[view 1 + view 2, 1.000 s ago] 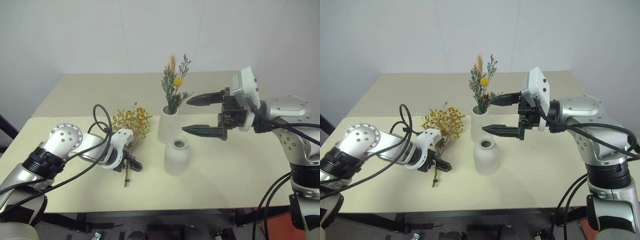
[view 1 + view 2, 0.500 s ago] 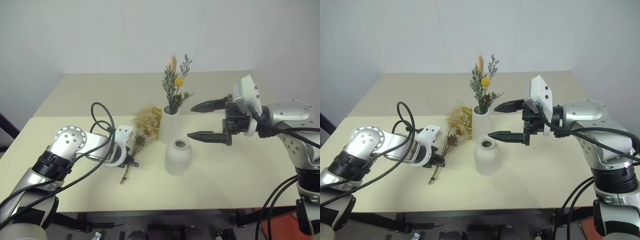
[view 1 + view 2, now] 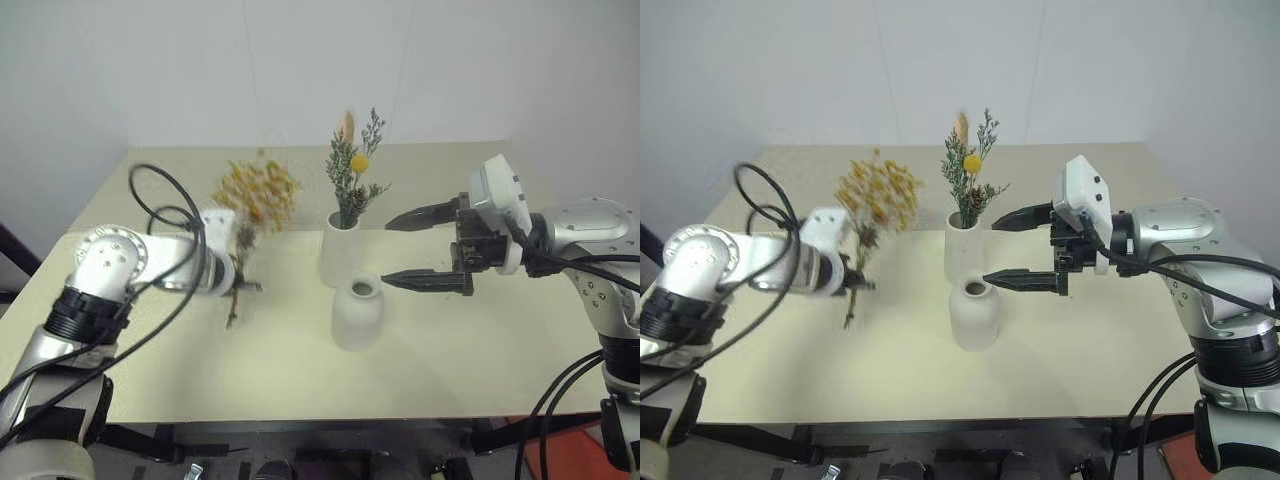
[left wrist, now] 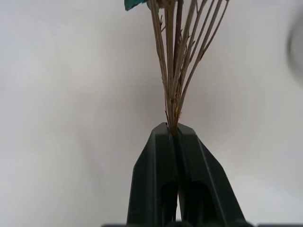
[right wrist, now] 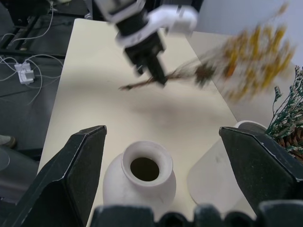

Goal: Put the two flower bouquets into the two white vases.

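Observation:
My left gripper (image 3: 243, 286) is shut on the stems of the bushy yellow-orange bouquet (image 3: 255, 190) and holds it in the air, left of the vases, with its head up. In the left wrist view the stems (image 4: 175, 71) rise from between the closed fingers (image 4: 156, 161). The grey-green sprig (image 3: 350, 180) with a yellow ball stands in the tall white vase (image 3: 340, 250). In front of that vase stands the squat white vase (image 3: 357, 312), its narrow mouth (image 5: 144, 169) empty. My right gripper (image 3: 388, 252) hangs open just right of both vases, with nothing between its fingers.
The vases stand near the middle of a cream table (image 3: 450, 370) against a white wall. Black cables loop off my left forearm (image 3: 160, 215). Bare tabletop lies to the left and in front of the vases.
My left gripper shut on the yellow bouquet's stems and lifted it off the table, up and to the left, swinging its head upright. The right gripper stayed nearly still.

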{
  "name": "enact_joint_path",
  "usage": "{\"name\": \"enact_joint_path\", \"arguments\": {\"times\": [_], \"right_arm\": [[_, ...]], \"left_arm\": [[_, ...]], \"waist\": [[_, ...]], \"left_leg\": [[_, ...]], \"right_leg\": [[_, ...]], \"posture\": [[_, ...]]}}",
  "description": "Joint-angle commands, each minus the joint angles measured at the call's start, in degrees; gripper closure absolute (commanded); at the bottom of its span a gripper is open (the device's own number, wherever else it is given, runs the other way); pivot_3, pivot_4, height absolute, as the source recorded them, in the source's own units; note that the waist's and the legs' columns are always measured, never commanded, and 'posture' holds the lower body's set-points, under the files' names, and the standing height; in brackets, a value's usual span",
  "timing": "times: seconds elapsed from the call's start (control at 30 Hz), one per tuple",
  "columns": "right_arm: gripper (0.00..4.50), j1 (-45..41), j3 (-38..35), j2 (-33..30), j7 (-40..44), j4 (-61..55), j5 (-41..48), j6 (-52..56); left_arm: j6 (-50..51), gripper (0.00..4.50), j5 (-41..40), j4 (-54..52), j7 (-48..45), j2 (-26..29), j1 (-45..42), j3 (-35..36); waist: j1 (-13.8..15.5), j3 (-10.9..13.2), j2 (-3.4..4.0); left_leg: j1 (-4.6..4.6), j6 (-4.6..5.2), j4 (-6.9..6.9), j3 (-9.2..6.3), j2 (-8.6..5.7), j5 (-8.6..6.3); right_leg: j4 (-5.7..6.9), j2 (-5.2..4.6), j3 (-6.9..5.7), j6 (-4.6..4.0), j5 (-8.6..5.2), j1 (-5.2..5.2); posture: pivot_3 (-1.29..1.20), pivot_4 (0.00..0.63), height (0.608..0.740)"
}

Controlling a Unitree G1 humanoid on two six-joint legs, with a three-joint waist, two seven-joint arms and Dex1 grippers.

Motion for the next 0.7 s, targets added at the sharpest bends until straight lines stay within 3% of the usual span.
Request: {"name": "enact_joint_path", "arguments": {"times": [0.03, 0.1, 0.17, 0.43, 0.53, 0.7], "right_arm": [[0.00, -0.3, -0.1, -1.6, 0.9, -0.3, -1.0, -0.9], [0.00, -0.2, 0.0, -2.0, 1.1, -0.3, -1.1, -0.5], [0.00, 0.0, -0.2, -2.5, 1.3, -0.2, -1.1, -0.1], [0.00, 1.4, -0.1, -6.3, 0.9, -0.5, -1.3, 3.0], [0.00, 1.4, -0.5, -7.3, -0.4, -1.0, -0.6, 6.0], [0.00, 1.5, -1.6, -8.1, -2.5, -2.4, 1.3, 11.3]], "left_arm": [[-10.2, 4.47, 13.7, -3.4, -10.4, -1.8, -2.0, 7.7], [-14.7, 4.47, 20.6, -7.7, -18.0, -3.5, -1.6, 9.7], [-16.9, 4.47, 22.3, -10.0, -23.5, -6.3, -1.6, 12.5], [-18.3, 4.47, 16.4, -15.3, -40.9, -16.4, -2.3, 20.2], [-16.1, 4.47, 11.2, -17.1, -47.6, -18.9, -2.3, 19.8], [-12.8, 4.47, 9.9, -19.6, -53.5, -20.9, -0.7, 16.2]], "waist": [[0.0, 0.0, 0.00], [0.0, 0.0, 0.00], [0.0, 0.0, 0.00], [-0.1, 0.0, -0.01], [-0.2, 0.0, -0.01], [-0.1, 0.0, -0.01]], "left_leg": [[0.00, -0.01, -0.01, 0.03, 0.00, 0.00], [-0.01, -0.01, -0.02, 0.08, 0.00, 0.01], [-0.06, -0.02, -0.01, 0.10, 0.00, 0.01], [-0.11, 0.08, 0.05, 0.16, 0.00, -0.04], [-0.08, 0.10, 0.05, 0.22, 0.02, -0.06], [-0.08, 0.14, 0.07, 0.25, 0.02, -0.07]], "right_leg": [[-0.02, 0.00, 0.00, 0.00, 0.00, 0.00], [-0.08, 0.00, 0.02, 0.00, 0.00, 0.01], [-0.14, -0.01, 0.02, 0.02, 0.01, 0.01], [-0.18, -0.06, 0.05, 0.11, 0.06, 0.01], [-0.13, -0.04, 0.10, 0.11, 0.06, 0.01], [-0.13, -0.04, 0.11, 0.11, 0.06, 0.02]], "posture": [[0.00, 0.150, 0.740], [0.00, 0.150, 0.740], [0.00, 0.150, 0.740], [0.00, 0.150, 0.740], [0.00, 0.150, 0.740], [0.00, 0.150, 0.740]]}}
